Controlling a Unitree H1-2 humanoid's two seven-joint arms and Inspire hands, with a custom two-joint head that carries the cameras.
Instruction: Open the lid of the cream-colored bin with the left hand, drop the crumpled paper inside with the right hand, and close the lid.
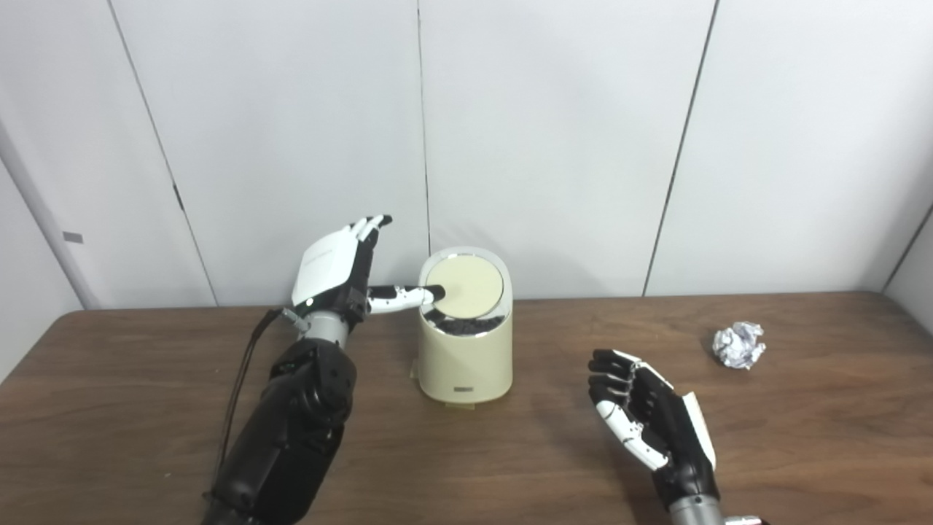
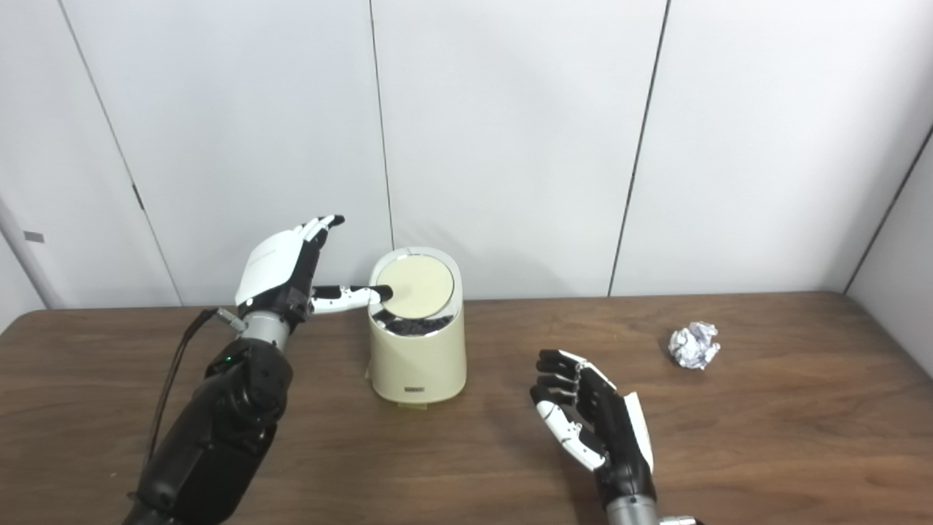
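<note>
I have the left hand (image 1: 332, 270) raised beside the cream-colored bin (image 1: 465, 357), fingers spread upward and gripping nothing, its thumb (image 1: 404, 296) reaching across to touch the left edge of the round lid (image 1: 466, 286). The lid is tilted, with a shiny rim showing dark reflections below its front edge. My right hand (image 1: 645, 419) hovers over the wooden bench (image 1: 802, 437), loosely curled and empty. The crumpled paper (image 1: 738, 345) lies well to its right.

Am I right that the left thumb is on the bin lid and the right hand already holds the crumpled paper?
Not quite. The left hand does press the lid, but the right hand is open and holds nothing. In the left eye view the crumpled paper lies on the table.
</note>
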